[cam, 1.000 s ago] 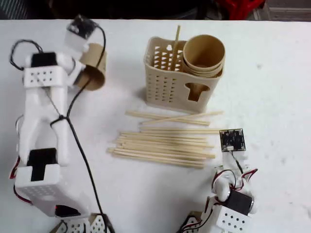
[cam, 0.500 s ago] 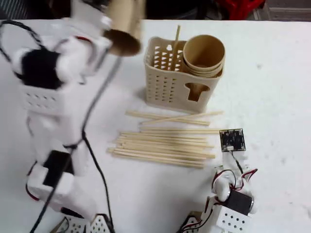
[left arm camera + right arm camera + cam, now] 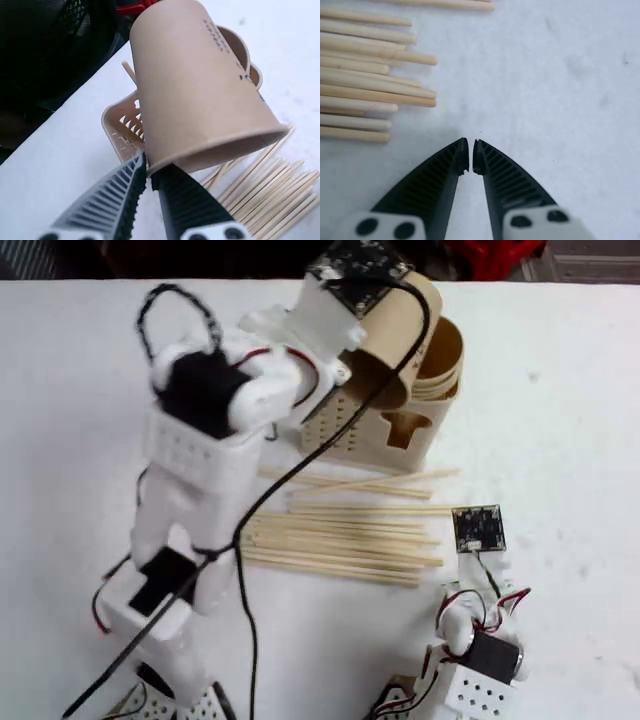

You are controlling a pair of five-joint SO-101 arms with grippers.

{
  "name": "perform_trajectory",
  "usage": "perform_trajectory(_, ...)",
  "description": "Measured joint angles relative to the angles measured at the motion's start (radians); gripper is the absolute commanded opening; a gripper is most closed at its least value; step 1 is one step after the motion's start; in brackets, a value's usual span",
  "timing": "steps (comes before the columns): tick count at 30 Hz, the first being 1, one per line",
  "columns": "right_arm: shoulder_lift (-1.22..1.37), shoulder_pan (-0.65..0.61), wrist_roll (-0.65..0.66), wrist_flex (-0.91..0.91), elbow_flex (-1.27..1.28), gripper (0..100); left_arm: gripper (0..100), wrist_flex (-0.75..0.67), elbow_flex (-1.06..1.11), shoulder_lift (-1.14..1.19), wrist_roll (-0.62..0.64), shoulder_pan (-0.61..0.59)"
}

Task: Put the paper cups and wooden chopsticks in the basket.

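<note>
My left gripper (image 3: 148, 172) is shut on the rim of a brown paper cup (image 3: 200, 95), which lies tilted with its mouth toward the camera. In the high view this paper cup (image 3: 395, 340) hangs over the beige slotted basket (image 3: 400, 435), just left of the stacked cups (image 3: 448, 365) standing inside it. One chopstick (image 3: 128, 71) pokes up out of the basket (image 3: 122, 127). Several wooden chopsticks (image 3: 340, 540) lie in a loose pile on the table in front of the basket. My right gripper (image 3: 470, 157) is shut on nothing, low over the table just past the chopstick ends (image 3: 380, 90).
The white table (image 3: 560, 420) has free room to the right of the basket and at the far left. The left arm's black cable (image 3: 250, 530) hangs across the chopstick pile's left end. The right arm's base (image 3: 480, 670) sits at the front edge.
The left arm has swung up and to the right with the paper cup, from the table's left side to above the basket. The right arm has kept still.
</note>
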Motion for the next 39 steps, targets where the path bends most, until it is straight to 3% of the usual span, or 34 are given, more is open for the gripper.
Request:
perform_trajectory(27, 0.000, 0.000, 0.000, 0.000, 0.000, 3.5, 3, -0.048, 0.000, 0.038, 0.000, 0.000)
perform_trajectory(33, 0.000, 0.000, 0.000, 0.000, 0.000, 3.5, 12, -0.048, 0.000, 0.038, 0.000, 0.000)
perform_trajectory(39, 0.000, 0.000, 0.000, 0.000, 0.000, 3.5, 12, -0.048, 0.000, 0.038, 0.000, 0.000)
